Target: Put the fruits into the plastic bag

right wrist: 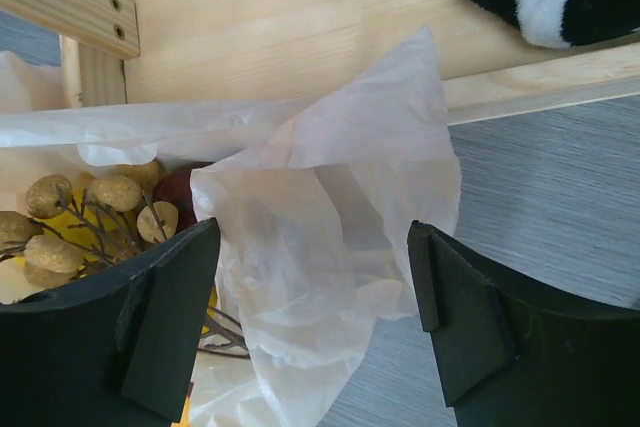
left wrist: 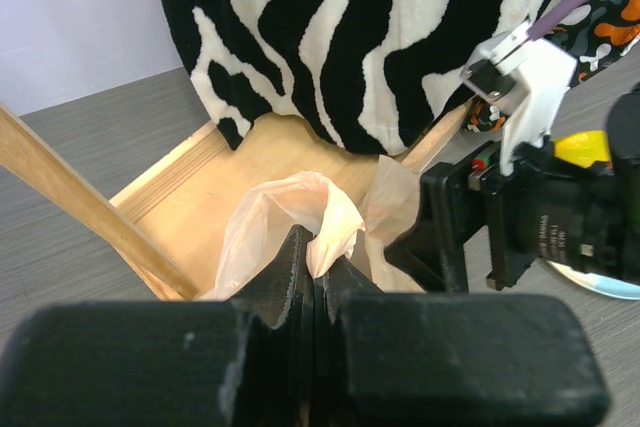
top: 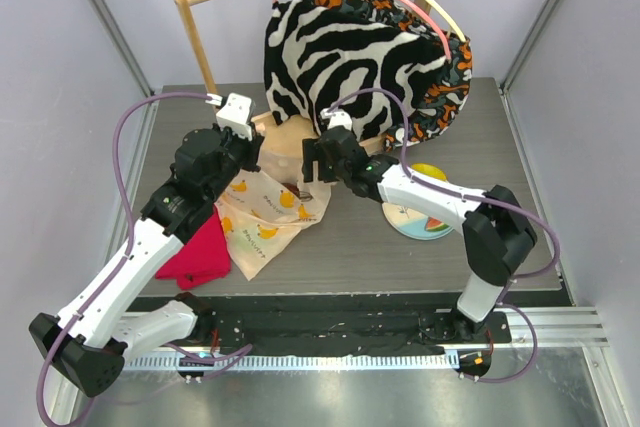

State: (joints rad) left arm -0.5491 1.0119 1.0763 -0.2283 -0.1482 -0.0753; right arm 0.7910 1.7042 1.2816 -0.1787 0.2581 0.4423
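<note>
The grey wood-grain counter [top: 370, 247] fills the middle of the frame. Left of centre lies a translucent cream plastic bag printed with yellow bananas [top: 265, 219] — a folded red cloth [top: 200, 252] sits just beside its left edge. Right of centre rests a round white-and-light-blue plate [top: 405, 219]; a pale plywood rack base [top: 283, 139] stands at upper centre.

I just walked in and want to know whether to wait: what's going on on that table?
Two robot arms are working on a translucent cream-white plastic bag printed with small bananas. The left gripper is shut on a gathered bit of the bag's edge. The right gripper is open, with its fingers on either side of a loose flap at the bag's mouth. A bunch of small brownish longans and a dark red apple already lie inside the bag.
</note>
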